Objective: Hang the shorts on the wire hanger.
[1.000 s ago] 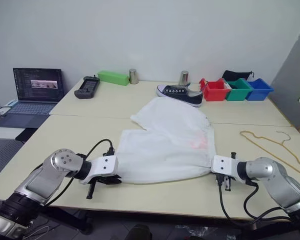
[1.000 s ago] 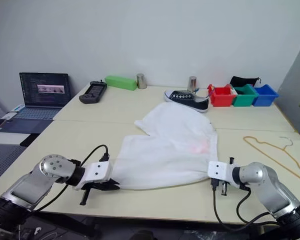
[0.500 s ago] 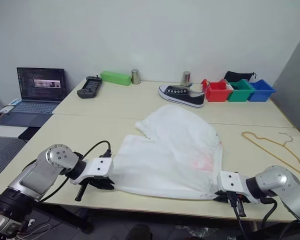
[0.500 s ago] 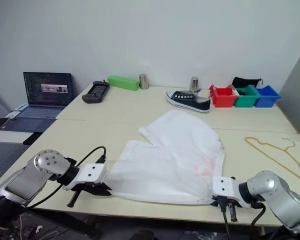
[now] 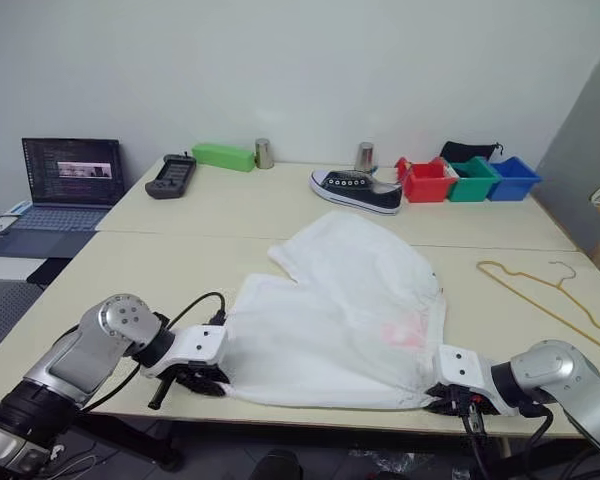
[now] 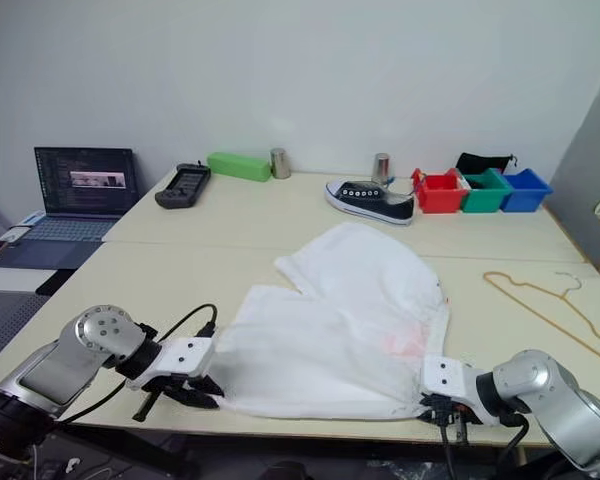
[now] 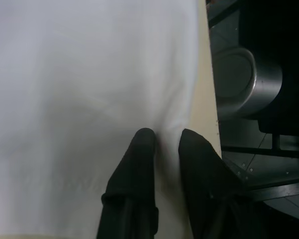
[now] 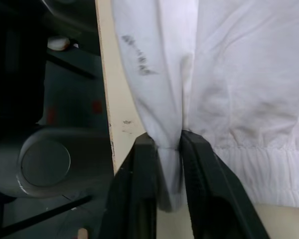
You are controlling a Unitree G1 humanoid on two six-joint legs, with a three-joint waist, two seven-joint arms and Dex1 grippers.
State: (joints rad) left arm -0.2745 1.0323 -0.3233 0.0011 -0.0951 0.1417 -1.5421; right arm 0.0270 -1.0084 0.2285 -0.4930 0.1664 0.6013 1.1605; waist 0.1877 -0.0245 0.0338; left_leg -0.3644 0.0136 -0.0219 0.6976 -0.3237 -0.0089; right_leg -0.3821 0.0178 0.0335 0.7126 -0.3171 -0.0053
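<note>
While shorts lie flat, thin white wrinkled cloth, hem at counter near edge | left gripper jaws slightly apart on hem, grip unclear | right gripper jaws pinch gathered waistband fold | thin wire hanger far right, bare counter around.

My left pincer sat at the near edge of the shorts, its fingers slightly apart on the cloth. The laptop screen was too small to read. The wire hanger ran off the picture's right edge.
</note>
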